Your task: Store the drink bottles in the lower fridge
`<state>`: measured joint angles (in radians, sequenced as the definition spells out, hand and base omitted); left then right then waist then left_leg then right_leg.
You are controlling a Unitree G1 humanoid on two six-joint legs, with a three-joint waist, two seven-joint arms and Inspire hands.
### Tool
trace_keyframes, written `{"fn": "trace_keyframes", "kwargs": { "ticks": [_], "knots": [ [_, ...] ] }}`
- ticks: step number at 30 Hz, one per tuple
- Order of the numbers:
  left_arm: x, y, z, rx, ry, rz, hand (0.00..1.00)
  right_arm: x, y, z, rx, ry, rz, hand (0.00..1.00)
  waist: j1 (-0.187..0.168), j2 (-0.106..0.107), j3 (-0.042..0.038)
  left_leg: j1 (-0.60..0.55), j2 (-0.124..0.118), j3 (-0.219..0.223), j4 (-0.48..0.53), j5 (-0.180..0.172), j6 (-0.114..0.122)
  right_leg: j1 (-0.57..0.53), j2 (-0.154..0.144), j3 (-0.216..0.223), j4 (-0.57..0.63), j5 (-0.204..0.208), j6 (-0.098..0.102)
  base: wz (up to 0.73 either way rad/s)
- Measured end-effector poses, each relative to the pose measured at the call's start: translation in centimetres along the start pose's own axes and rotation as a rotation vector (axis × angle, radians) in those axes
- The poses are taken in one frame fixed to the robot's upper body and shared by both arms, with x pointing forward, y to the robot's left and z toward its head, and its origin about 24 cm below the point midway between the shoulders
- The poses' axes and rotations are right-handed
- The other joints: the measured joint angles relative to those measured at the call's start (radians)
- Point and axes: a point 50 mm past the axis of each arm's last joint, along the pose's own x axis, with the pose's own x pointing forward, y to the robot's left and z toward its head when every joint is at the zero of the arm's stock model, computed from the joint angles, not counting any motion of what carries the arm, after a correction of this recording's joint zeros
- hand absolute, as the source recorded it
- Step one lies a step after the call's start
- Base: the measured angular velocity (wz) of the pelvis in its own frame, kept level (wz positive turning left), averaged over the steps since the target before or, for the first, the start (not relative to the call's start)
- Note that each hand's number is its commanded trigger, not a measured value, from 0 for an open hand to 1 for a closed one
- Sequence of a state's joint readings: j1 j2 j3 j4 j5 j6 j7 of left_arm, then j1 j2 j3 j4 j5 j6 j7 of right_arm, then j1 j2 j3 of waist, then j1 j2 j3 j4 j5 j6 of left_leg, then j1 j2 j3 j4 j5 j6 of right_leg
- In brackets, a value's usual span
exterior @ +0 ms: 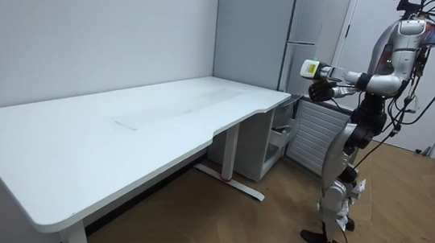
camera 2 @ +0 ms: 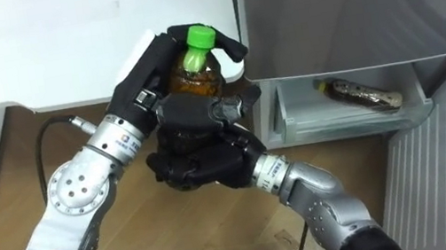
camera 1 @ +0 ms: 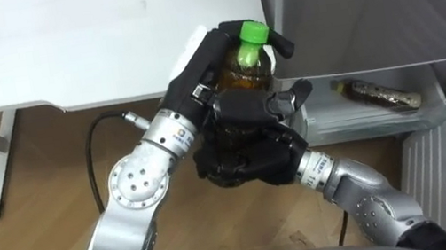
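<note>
Left hand: The left hand [camera 1: 195, 74] comes in from the lower left and wraps round the upper part of the bottle [camera 1: 250, 67], its fingers curled over the shoulder just under the green cap [camera 1: 254, 32].
Right hand: The right hand [camera 1: 249, 149] is closed round the lower body of the same bottle from below, pressed close against the left hand.
Bottle: A drink bottle of amber liquid stands roughly upright between the two hands. In the room view it is held out at chest height in front of the robot.
Setting: The robot stands at the end of the white desk [camera 1: 57, 43], facing the grey fridge [camera 1: 365, 4]. Its lower drawer [camera 1: 424, 118] is open, down and to the right of the hands.
Already inside: A second bottle [camera 1: 377, 94] lies on its side in that drawer.
Bottle and drawer: The held bottle is above and to the left of the drawer, near the desk corner and well apart from the drawer floor.
Risk, the handover: If one hand lets go before the other has a firm hold, the smooth bottle could probably slip and fall to the wooden floor.
Risk, the way down: The desk corner and the drawer's front wall sit close to the path, and a knock there could jar the bottle loose.
Risk, the landing: Set down on the lying bottle, it could roll or tip.
</note>
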<state>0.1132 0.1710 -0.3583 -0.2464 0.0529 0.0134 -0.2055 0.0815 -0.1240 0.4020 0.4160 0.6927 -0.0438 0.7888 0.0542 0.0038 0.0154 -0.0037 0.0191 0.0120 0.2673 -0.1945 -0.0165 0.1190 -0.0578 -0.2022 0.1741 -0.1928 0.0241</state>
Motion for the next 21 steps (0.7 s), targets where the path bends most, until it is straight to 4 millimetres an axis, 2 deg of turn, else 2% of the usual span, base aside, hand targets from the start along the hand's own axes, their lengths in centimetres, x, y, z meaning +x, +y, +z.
{"fn": "trace_keyframes", "kwargs": {
  "ticks": [5, 12, 17, 21],
  "knots": [
    [-0.1, -0.1, -0.1, 0.001, -0.012, 0.0, 1.0, 0.0, 0.0, 0.0, -0.017, 0.002, -0.001, 1.0, -0.012, -0.012, -0.0065, 0.003, -0.002, -0.003, 0.001, 0.0, 0.0, 0.008, 0.0, -0.005, -0.005, 0.0, 0.0, 0.03],
    [-0.2, -0.3, -0.6, -0.074, -0.015, -0.013, 1.0, -0.2, 0.0, -0.1, -0.039, 0.006, -0.006, 1.0, -0.022, -0.025, -0.0023, 0.015, -0.002, 0.0, -0.001, 0.0, 0.0, 0.019, -0.001, -0.003, -0.006, 0.0, 0.0, 0.0],
    [-0.3, -0.4, -0.8, -0.117, -0.013, -0.033, 1.0, -0.3, 0.1, -0.3, -0.028, 0.009, -0.009, 1.0, -0.023, -0.026, -0.0024, 0.006, -0.001, 0.003, -0.001, 0.0, 0.0, 0.01, -0.001, -0.002, -0.003, 0.0, 0.0, 0.0],
    [-0.3, -0.5, -1.9, -0.196, 0.02, -0.038, 1.0, -0.5, 0.0, -0.8, -0.004, 0.044, -0.026, 1.0, -0.033, -0.027, -0.0028, -0.002, 0.0, 0.006, 0.0, 0.0, 0.0, 0.008, -0.001, -0.002, -0.001, 0.0, 0.0, -0.01]
  ]
}}
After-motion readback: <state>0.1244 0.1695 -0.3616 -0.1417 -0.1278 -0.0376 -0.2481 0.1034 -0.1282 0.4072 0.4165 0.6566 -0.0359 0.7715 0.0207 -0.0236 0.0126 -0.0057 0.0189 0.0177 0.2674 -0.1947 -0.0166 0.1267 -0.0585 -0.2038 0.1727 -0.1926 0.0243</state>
